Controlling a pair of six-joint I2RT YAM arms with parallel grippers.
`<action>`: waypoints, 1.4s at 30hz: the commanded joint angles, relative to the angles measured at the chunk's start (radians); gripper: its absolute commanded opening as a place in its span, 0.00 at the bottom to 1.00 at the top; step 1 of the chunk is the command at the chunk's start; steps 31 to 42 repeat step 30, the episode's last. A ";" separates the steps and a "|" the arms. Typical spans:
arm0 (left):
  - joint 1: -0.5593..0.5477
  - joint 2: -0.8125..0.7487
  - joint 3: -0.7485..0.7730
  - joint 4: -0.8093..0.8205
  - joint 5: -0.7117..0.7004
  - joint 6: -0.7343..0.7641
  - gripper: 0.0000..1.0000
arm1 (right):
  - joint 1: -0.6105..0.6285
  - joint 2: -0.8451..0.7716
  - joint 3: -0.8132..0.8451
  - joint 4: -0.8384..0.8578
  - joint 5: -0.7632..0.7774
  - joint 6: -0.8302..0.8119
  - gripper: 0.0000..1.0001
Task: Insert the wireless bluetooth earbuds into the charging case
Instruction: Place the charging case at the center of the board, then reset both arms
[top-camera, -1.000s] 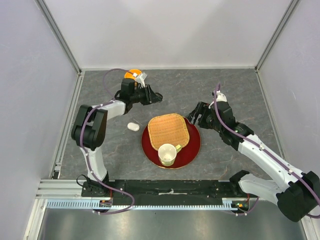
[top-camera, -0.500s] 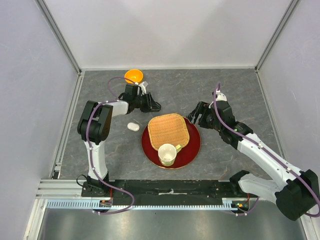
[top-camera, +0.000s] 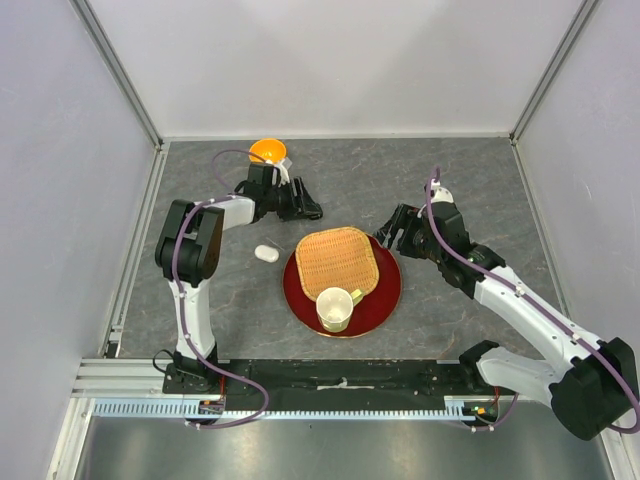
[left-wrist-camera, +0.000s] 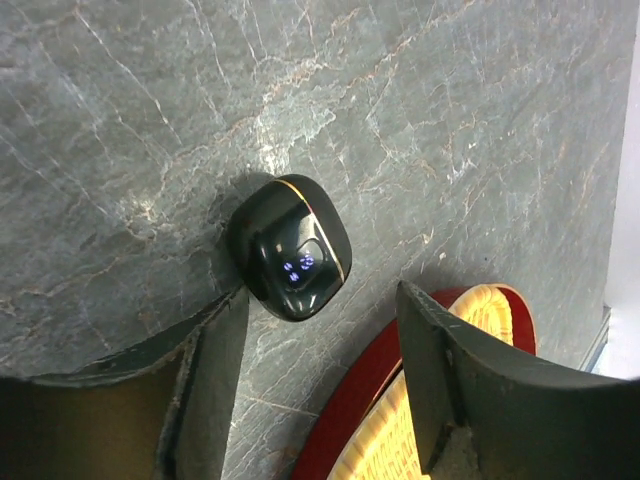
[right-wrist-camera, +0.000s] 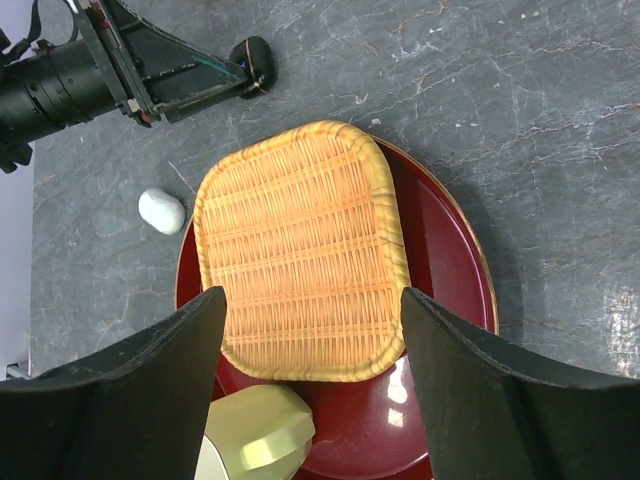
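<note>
Red plate (top-camera: 389, 287) is carrying wicker tray (top-camera: 337, 262) plus cream cup (top-camera: 334, 308) at its near edge. R gripper (right-wrist-camera: 312, 300) is hovering by plate's far-right rim, jaws spread, holding nothing. L gripper (left-wrist-camera: 322, 293) is sitting just past plate's far-left rim, jaws apart, w/ black charging case (left-wrist-camera: 292, 245) lying closed at its fingertips, ungripped; small white oval obj (right-wrist-camera: 160, 211) is lying just left of plate.

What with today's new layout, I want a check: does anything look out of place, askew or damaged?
Nothing looks spilled or broken. The woven tray sits skewed on the red plate, overhanging its far rim. The black case lies shut on the table, lights glowing; a white pebble-shaped piece lies loose beside the plate.
</note>
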 joint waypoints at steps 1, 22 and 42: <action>0.008 -0.028 0.023 -0.022 -0.042 0.033 0.70 | -0.010 -0.003 -0.003 0.021 0.012 -0.007 0.77; 0.037 -0.828 -0.402 0.041 -0.600 0.133 0.89 | -0.174 0.151 0.015 0.011 0.431 -0.229 0.98; 0.037 -1.039 -0.561 0.079 -0.743 0.210 0.89 | -0.180 0.123 -0.156 0.373 0.681 -0.379 0.98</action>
